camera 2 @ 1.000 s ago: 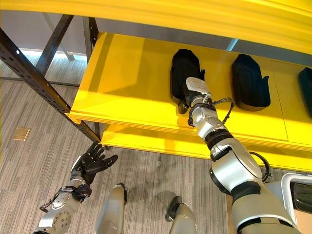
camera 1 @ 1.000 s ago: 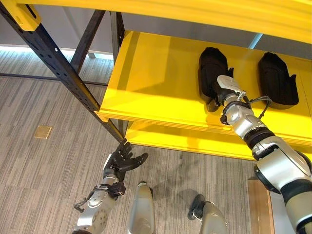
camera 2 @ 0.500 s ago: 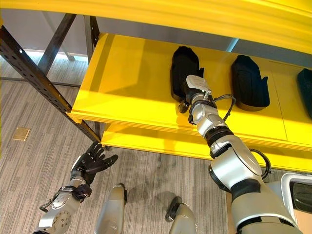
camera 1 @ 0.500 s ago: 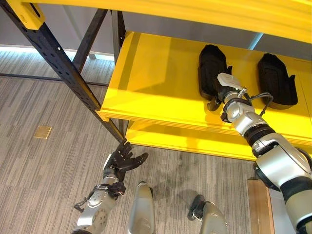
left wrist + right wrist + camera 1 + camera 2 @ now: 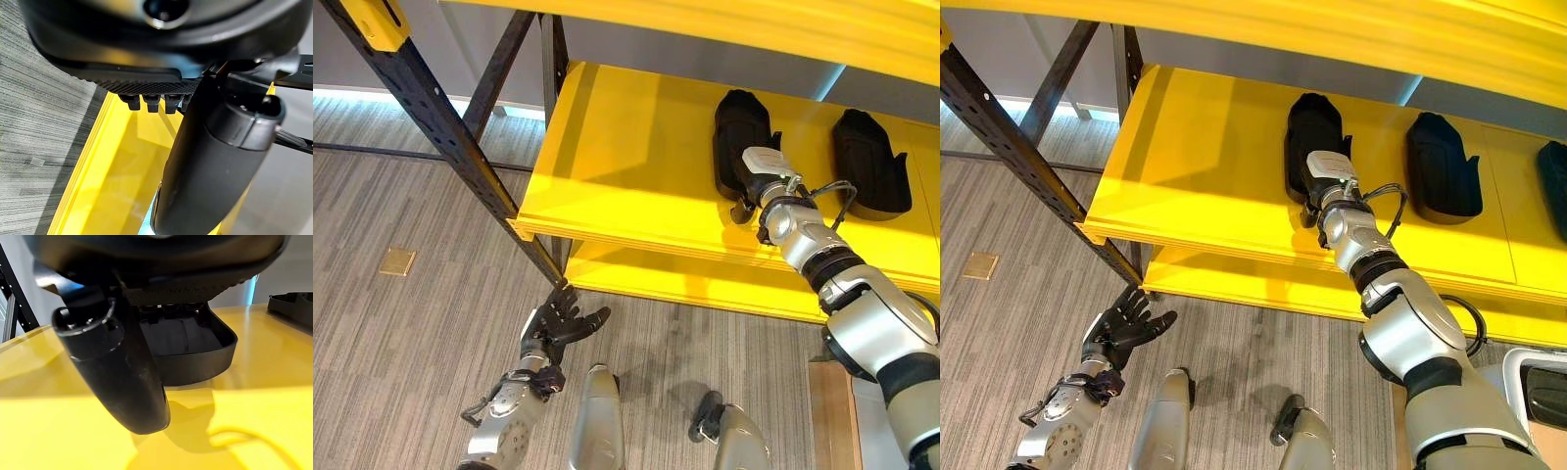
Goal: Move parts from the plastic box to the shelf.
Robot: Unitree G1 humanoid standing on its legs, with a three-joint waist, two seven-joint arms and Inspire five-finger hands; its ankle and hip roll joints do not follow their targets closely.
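Observation:
A black moulded part (image 5: 739, 137) lies on the yellow shelf (image 5: 626, 166). My right hand (image 5: 742, 208) reaches onto the shelf at the part's near end. In the right wrist view its straight fingers lie over the part (image 5: 190, 347), while the thumb (image 5: 122, 372) hangs free in front of it and is not closed on it. A second black part (image 5: 869, 162) lies further right on the same shelf. Low over the floor, my left hand (image 5: 558, 328) is open and holds nothing. A corner of the plastic box (image 5: 1540, 392) shows at the lower right.
A third black part (image 5: 1555, 181) sits at the shelf's right edge. A black perforated upright (image 5: 460, 157) slants down past the shelf's left corner. Another yellow shelf (image 5: 705, 24) runs overhead. A brass plate (image 5: 398, 261) is set in the grey floor.
My right hand has shifted a little further onto the near end of the black part. The left hand has stayed where it was.

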